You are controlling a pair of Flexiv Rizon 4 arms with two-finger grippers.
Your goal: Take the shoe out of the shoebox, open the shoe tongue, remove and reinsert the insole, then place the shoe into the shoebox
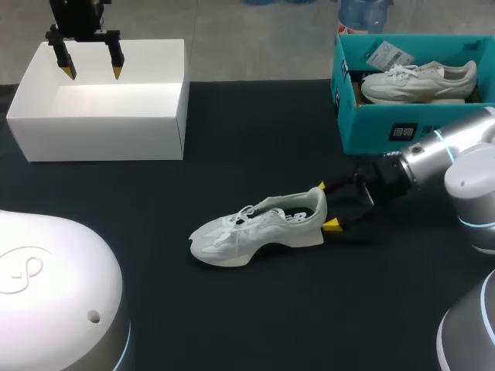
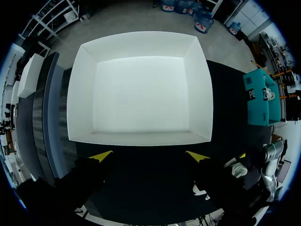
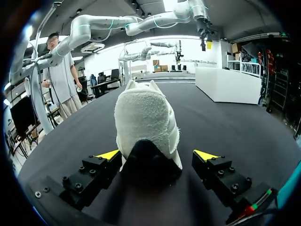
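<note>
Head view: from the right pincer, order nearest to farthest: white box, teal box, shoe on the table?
1. shoe on the table: heel between the open fingers of the right pincer.
2. teal box: behind it, at the right.
3. white box: far left corner.

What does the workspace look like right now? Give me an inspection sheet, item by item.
Surface: black table.
Job's things: white shoe stands on its sole mid-table, heel toward the right arm; white box open, nothing inside.
Clutter: teal box at the far right holds a second shoe.
Grippers: left gripper open above the white box; right gripper open, one finger either side of the white shoe's heel.
Cables: some along the robot arm.
Surroundings: water bottles beyond the table, a person and other robot arms in the lab.
</note>
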